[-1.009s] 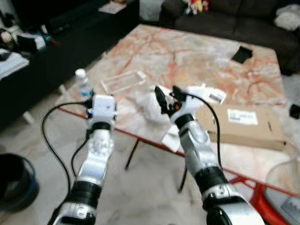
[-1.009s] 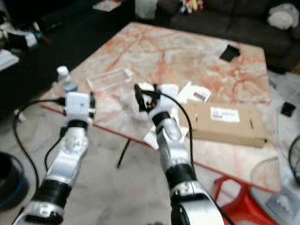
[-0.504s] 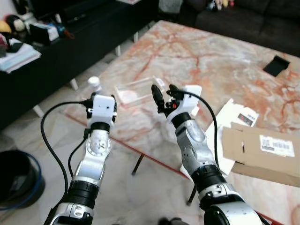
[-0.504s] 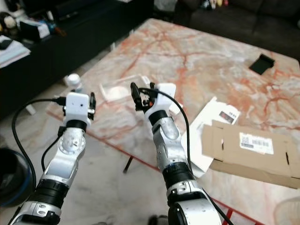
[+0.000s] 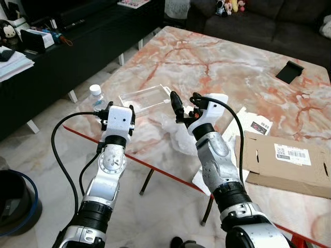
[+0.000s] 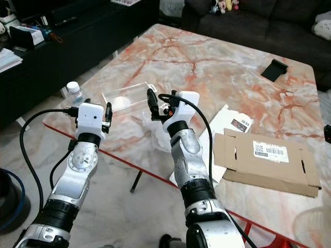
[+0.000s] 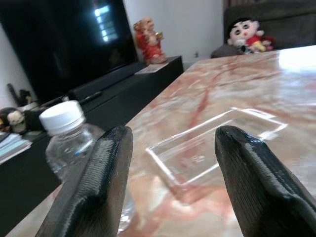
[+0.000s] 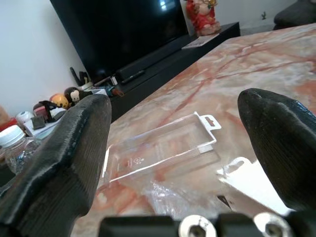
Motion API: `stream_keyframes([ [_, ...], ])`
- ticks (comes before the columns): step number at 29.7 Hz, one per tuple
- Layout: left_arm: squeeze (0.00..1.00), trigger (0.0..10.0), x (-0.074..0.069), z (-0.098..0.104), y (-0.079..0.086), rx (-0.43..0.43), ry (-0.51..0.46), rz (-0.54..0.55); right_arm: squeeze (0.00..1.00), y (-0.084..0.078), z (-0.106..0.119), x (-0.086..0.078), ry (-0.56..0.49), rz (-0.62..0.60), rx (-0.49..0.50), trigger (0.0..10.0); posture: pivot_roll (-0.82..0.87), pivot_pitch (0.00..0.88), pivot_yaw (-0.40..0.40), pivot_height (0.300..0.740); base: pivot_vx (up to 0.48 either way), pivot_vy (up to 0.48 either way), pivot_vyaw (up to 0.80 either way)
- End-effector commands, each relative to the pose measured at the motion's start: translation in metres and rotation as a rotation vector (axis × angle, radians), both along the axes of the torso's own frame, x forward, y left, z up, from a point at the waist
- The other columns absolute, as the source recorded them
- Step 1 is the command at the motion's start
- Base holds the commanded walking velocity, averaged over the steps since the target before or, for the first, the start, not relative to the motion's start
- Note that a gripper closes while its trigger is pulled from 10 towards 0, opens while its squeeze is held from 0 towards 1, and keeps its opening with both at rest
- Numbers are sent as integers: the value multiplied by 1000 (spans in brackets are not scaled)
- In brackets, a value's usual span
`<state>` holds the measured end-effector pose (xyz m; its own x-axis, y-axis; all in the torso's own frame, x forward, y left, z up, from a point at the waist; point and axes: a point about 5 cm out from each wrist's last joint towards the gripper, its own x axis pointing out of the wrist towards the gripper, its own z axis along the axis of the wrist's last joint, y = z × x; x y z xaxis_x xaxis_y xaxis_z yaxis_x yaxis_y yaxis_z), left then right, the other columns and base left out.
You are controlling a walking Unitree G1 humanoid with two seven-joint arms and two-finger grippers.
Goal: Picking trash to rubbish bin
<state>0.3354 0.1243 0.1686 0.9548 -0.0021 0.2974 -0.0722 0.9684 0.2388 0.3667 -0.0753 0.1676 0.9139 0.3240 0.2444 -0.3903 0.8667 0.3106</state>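
A clear plastic packaging tray [image 5: 145, 97] lies near the marble table's [image 5: 227, 67] left edge. A crumpled clear plastic bag [image 5: 177, 130] sits just in front of it. A small water bottle [image 5: 96, 96] with a white cap stands at the table's left corner. My left gripper [image 5: 118, 109] is raised and open at the near edge, beside the bottle [image 7: 69, 143], and faces the tray [image 7: 207, 153]. My right gripper [image 5: 185, 101] is raised and open above the crumpled bag, holding nothing. The tray [image 8: 158, 145] lies beyond its fingers. A black rubbish bin [image 5: 15, 199] with a blue rim stands on the floor at lower left.
A flattened cardboard box [image 5: 287, 160] and white papers [image 5: 254, 124] lie at the table's right near edge. A black object [image 5: 289, 71] rests at the far right. A dark TV cabinet [image 5: 62, 46] runs along the left and a sofa [image 5: 258, 20] stands behind the table.
The camera has swung and steadied, so the table now sits differently in view and is sharp. Both arms stay raised with open grippers, holding nothing.
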Motion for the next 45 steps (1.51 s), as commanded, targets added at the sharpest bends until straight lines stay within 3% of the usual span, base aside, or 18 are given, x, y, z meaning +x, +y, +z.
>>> stream_keyframes([
  [1,0,10000,-2,1,-4,-15,-3,-23,1000,-5,3,0,-10,-25,18,10000,45,158,-72,740,0,0,0],
  [23,0,10000,-9,-16,5,3,62,-10,1000,4,-7,-12,-52,-41,-249,10000,41,166,-74,740,0,0,0],
  [24,0,10000,-10,-17,8,7,65,-7,0,6,-10,-16,-58,-19,-295,10000,37,171,-71,740,0,0,0],
  [33,0,10000,-19,-25,20,16,89,22,0,7,-9,-35,-82,7,-347,10000,37,171,-71,740,0,0,0],
  [40,0,10000,-20,-27,18,14,99,19,0,6,-2,-47,-97,18,-391,10000,19,180,-75,740,0,0,0],
  [45,0,10000,-18,-25,12,13,98,4,0,9,-21,-54,-4,68,-456,10000,16,181,-78,740,0,0,0],
])
